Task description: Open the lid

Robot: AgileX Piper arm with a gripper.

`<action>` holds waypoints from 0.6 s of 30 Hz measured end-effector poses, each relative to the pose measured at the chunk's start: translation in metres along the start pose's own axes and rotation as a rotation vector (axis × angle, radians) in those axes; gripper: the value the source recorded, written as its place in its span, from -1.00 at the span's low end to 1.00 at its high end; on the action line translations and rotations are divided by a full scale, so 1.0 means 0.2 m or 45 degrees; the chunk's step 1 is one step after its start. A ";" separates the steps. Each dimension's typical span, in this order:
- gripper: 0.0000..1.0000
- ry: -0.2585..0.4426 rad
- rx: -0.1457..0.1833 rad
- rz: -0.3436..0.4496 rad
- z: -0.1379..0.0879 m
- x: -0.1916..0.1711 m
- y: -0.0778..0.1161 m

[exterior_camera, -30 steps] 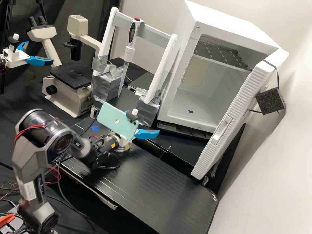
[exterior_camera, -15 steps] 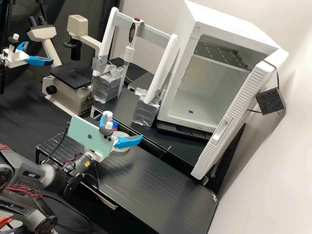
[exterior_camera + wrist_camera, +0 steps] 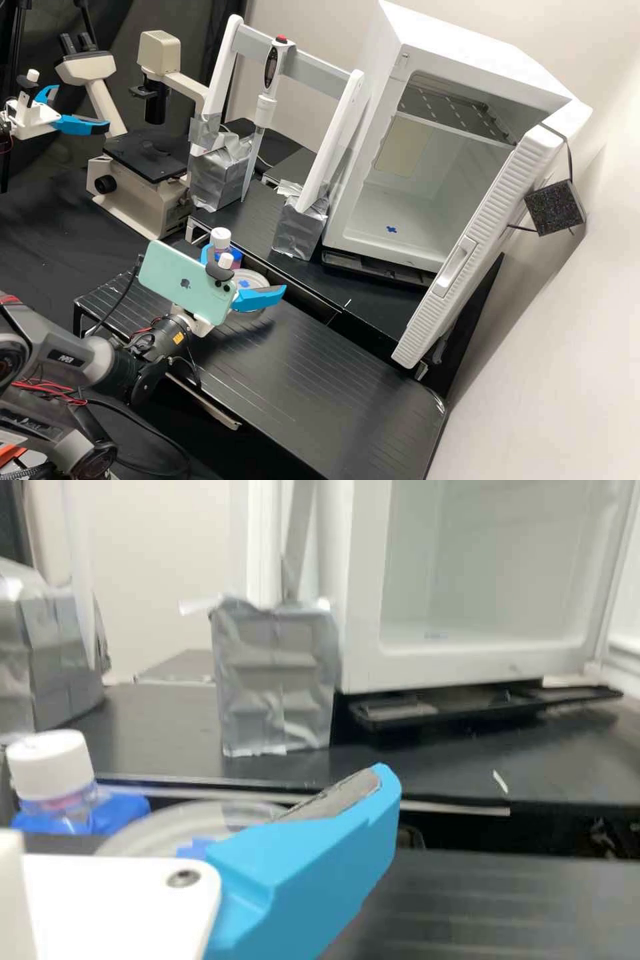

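The end effector is open, its blue fingers spread with nothing held. In the high view the lid, pale, round and bearing a blue mark, is on a dish on the bench, right by the fingers and partly behind one. Near the other finger stands a white-capped bottle with pinkish contents, a blue holder around it. Farther out, the white incubator stands open, a shelf inside.

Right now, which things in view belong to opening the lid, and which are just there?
Likely the job's: gripper, white-capped bottle, round container; whose lid is meant, I can't tell.
Just there: microscope, pipette, white cabinet.
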 end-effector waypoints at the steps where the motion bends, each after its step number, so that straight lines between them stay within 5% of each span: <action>1: 1.00 -0.008 -0.004 -0.011 0.00 0.00 0.00; 8: 1.00 -0.054 -0.029 -0.079 0.04 0.01 -0.02; 16: 1.00 -0.077 -0.005 -0.106 0.06 0.01 -0.04; 17: -1.00 -0.076 -0.006 -0.109 0.06 0.01 -0.04; 18: -1.00 -0.075 -0.006 -0.105 0.06 0.01 -0.04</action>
